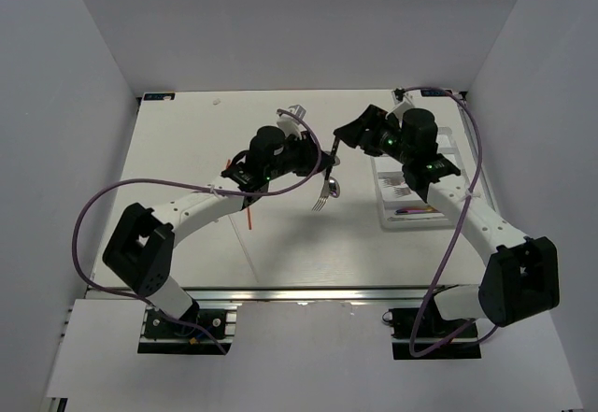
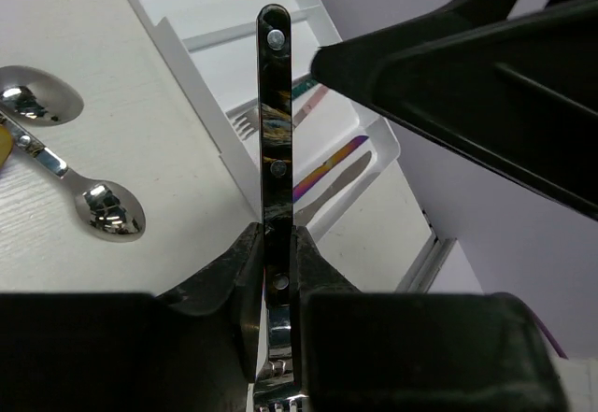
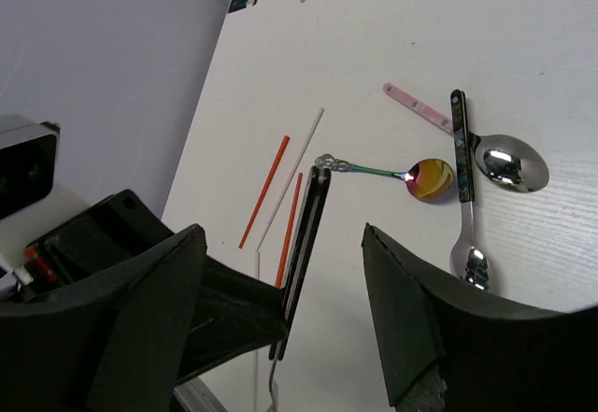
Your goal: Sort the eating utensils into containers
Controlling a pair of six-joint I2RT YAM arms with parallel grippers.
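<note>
Nearest is the left pincer (image 2: 276,244), clamped together on the neck of a fork (image 2: 274,104), with the tines at the pincer's near side and the dark riveted handle standing out beyond it. The fork is in the air, left of the tray (image 1: 411,220) and clear of the surface (image 1: 206,122). The right pincer (image 3: 285,244) has its jaws apart, one on either side of the handle's free end, and no contact shows. The fork looks stiff, light and thin, and its glossy handle is probably slippery. A narrow grip near one end could let it swing, so the best hold seems to be across the flat faces at mid-handle, above the left pincer's fingers and square to the length. It should not bend or break, but a loose pinch could let it twist or slide out. Beyond it, the tray already holds an iridescent piece (image 2: 327,167) and another fork (image 2: 245,122) in its long compartments. Well left of the tray, loose on the surface, lie silver spoons (image 3: 509,162), a rainbow spoon (image 3: 432,177), and red (image 3: 264,191) and white chopsticks (image 3: 297,164).
</note>
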